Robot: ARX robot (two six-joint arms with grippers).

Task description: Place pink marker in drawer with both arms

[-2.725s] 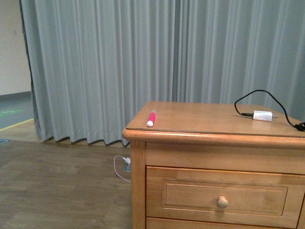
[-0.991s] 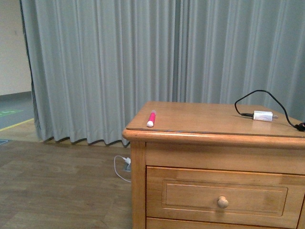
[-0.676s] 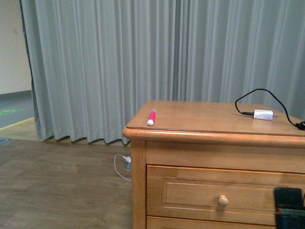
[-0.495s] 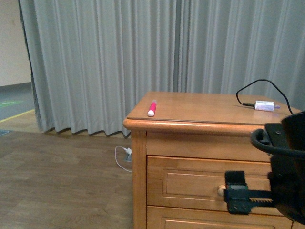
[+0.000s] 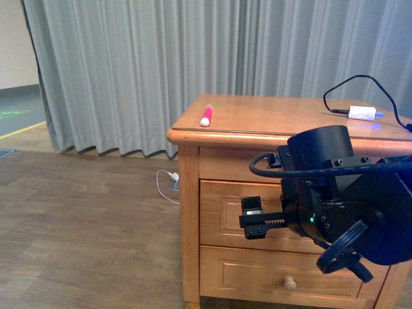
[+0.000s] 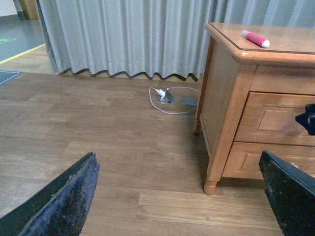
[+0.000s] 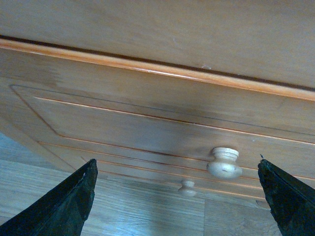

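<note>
The pink marker (image 5: 206, 114) lies near the front left corner of the wooden nightstand's top (image 5: 270, 119); it also shows in the left wrist view, pink marker (image 6: 255, 38). The drawer (image 5: 222, 215) is shut, and its round knob (image 7: 224, 163) shows close in the right wrist view. My right gripper (image 5: 253, 217) hangs open just in front of the drawer face, right gripper (image 7: 177, 201) with the knob between its fingers, a little toward the right one. My left gripper (image 6: 179, 206) is open over the floor, well left of the nightstand.
A white charger plug (image 5: 362, 113) with a black cable lies at the back right of the top. The lower drawer has its own knob (image 5: 290, 282). A white floor cable (image 6: 165, 96) lies by the grey curtain (image 5: 141, 64). Wood floor (image 5: 84, 225) spreads left of the nightstand.
The right arm has come up from the lower right and now stands before the upper drawer. The view has tilted down, showing more of the nightstand. The marker has not moved.
</note>
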